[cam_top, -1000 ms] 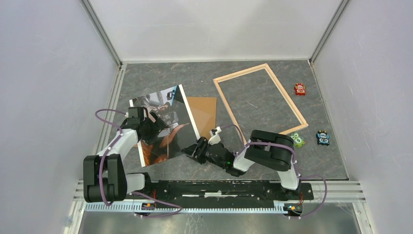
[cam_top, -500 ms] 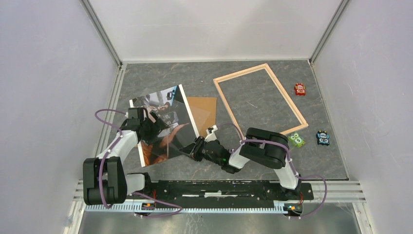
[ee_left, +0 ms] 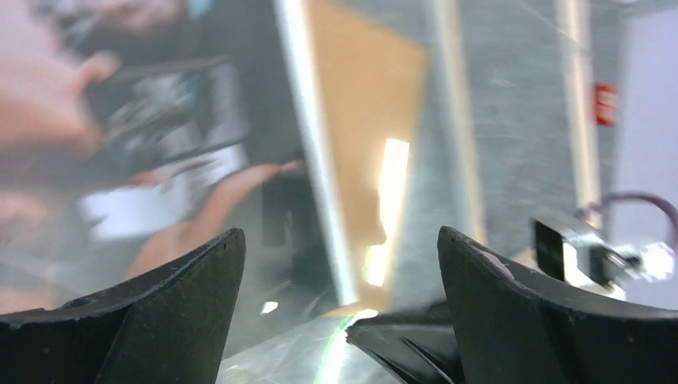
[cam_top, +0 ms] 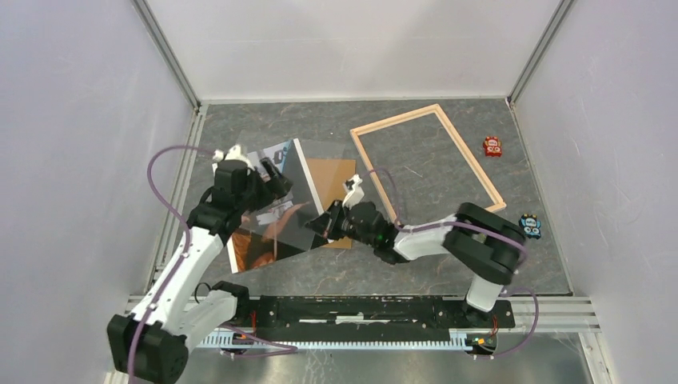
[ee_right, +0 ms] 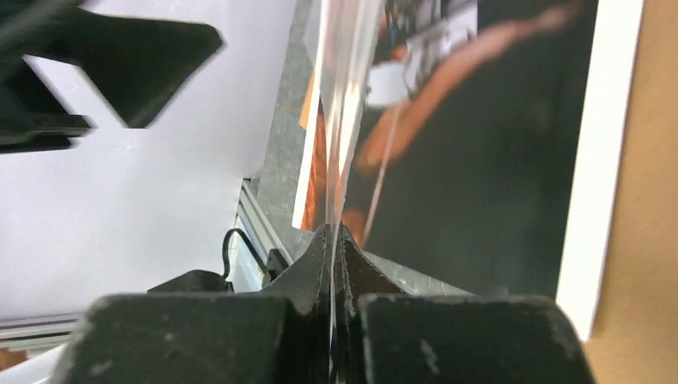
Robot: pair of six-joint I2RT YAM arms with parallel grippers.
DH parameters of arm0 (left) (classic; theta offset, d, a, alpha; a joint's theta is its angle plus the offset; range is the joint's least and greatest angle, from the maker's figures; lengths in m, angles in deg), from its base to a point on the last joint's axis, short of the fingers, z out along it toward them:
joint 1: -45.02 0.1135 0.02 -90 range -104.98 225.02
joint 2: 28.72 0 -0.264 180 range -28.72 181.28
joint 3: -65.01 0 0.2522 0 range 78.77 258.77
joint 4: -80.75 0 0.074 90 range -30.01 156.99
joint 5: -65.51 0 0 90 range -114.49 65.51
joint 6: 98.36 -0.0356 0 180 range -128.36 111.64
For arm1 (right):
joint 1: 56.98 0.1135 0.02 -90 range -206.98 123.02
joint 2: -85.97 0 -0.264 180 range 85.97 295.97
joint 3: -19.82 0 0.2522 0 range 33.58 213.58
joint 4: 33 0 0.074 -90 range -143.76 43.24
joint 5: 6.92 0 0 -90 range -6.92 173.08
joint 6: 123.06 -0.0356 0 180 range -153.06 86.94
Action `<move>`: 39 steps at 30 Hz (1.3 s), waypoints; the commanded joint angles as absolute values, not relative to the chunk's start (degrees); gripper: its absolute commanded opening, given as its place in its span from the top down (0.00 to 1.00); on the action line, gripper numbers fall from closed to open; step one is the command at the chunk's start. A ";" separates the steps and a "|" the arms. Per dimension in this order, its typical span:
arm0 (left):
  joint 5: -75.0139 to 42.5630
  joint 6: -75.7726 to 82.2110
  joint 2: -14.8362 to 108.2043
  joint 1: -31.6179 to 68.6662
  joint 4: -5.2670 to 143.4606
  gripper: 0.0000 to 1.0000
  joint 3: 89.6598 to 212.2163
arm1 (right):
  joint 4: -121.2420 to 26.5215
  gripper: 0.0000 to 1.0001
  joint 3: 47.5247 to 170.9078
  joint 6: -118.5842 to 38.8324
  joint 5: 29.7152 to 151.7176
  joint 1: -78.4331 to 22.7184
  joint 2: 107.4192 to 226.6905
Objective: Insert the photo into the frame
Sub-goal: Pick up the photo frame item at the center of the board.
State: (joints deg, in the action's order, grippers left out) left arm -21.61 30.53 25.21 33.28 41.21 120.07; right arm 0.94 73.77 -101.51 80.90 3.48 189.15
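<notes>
Right gripper (ee_right: 332,232): jaws pressed together on the near edge of a clear sheet (ee_right: 344,96), which showed edge-on in the right wrist view.
Left gripper (ee_left: 340,248): jaws wide apart, holding nothing, hovering over the photo (cam_top: 264,246).
Hard to make out: the clear sheet was only a faint grey film in the top view, lying across the photo and the brown backing board (cam_top: 336,180); its far edges could not be traced.
Blur: the left wrist view was soft, so the photo's subject was unclear beyond dark tones and orange-pink shapes.
Hidden: the frame's near corner lay behind the right arm (cam_top: 480,240); part of the backing board lay under the photo.
Frame (cam_top: 472,156): pale wood, narrow rails, a thin open rectangle set at a slant, with bare table (cam_top: 320,120) showing through it.
Frame's place: flat on the far right of the table, well apart from the photo and touched by neither gripper.
Beside it: a red toy (cam_top: 492,146) just off its right rail and a blue toy (cam_top: 529,226) nearer the arms.
</notes>
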 commanded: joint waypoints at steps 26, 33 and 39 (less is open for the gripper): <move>-26.49 17.96 44.52 3.04 46.68 0.05 156.82 | -2.12 1.00 47.72 -101.70 69.05 -36.45 154.83; -33.06 14.09 42.81 -0.47 46.62 0.05 155.04 | -2.18 1.00 44.18 -104.08 64.57 -36.44 152.17; -33.24 14.34 41.00 -0.88 47.66 0.05 154.09 | -2.77 1.00 42.99 -108.19 63.66 -36.43 151.79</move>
